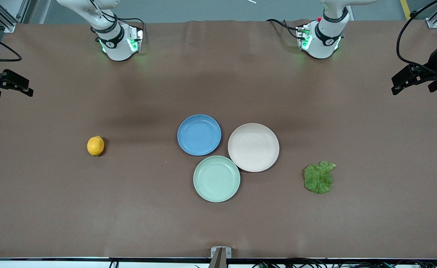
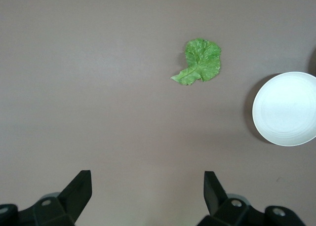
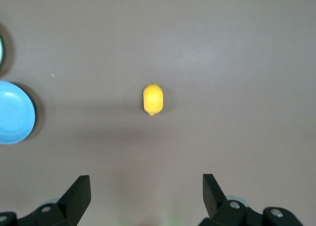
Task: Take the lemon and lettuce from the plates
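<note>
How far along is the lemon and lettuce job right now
It looks not yet started. The lemon lies on the bare table toward the right arm's end, the lettuce toward the left arm's end, and the blue plate and beige-pink plate hold nothing. Nothing is in hand: the left gripper and right gripper are open and raised at the table's ends. Everything appears left.

Place: a robotics lab or test cell, not a home or kitchen.
Table [image 1: 54, 208]: a wide bench under one plain brown sheet, reaching to all four edges.
Arm bases: two white bases [image 1: 119, 42] [image 1: 320, 41] bolted along the robots' edge, green status lights glowing.
Corners: aluminium frame posts [image 1: 2, 16] at the corners beside the bases.
Camera edge: a metal bracket [image 1: 220, 253] at mid-edge, black cables [image 1: 300, 263] along it.
Floor: grey, with a yellow stripe [image 1: 404, 7].
</note>
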Motion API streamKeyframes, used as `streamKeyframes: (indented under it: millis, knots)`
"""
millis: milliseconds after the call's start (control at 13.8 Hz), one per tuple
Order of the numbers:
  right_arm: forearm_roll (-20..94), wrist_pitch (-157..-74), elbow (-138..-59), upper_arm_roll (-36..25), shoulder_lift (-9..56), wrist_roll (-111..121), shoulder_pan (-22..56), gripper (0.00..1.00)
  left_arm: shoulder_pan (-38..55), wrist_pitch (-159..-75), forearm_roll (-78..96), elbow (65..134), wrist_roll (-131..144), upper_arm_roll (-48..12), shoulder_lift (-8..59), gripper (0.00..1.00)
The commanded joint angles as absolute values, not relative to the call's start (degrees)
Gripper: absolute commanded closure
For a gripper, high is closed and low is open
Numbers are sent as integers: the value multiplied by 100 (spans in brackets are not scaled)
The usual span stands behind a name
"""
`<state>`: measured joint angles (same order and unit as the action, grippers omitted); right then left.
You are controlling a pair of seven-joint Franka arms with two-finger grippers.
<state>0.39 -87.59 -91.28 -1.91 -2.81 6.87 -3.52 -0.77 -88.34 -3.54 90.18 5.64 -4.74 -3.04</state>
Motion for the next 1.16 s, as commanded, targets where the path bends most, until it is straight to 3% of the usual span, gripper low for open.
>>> streamKeyframes:
  millis: [0,1091]
  knots:
    - [-53,-8543,-8578,-106,-88,624,-509,0,-114,-8895,-255,9123,448,-448,-387,0]
    - [26,-8596,-8455,-105,-62,677,-580,0,-62,-8798,43,9053,360,-545,-360,0]
